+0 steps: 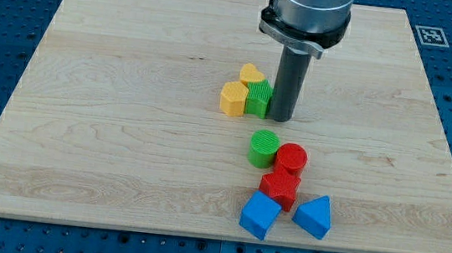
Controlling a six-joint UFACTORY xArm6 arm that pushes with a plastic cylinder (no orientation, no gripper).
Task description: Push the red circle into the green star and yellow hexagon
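The red circle lies right of centre, touching a green circle on its left. The green star sits above them near the board's middle, with the yellow hexagon touching its left side and another yellow block just above it. My tip stands on the board right against the green star's right side, above the red circle and about a block's width from it.
A red block lies just below the red circle. A blue cube and a blue triangle lie below that, near the board's bottom edge. The arm's grey body hangs over the top centre.
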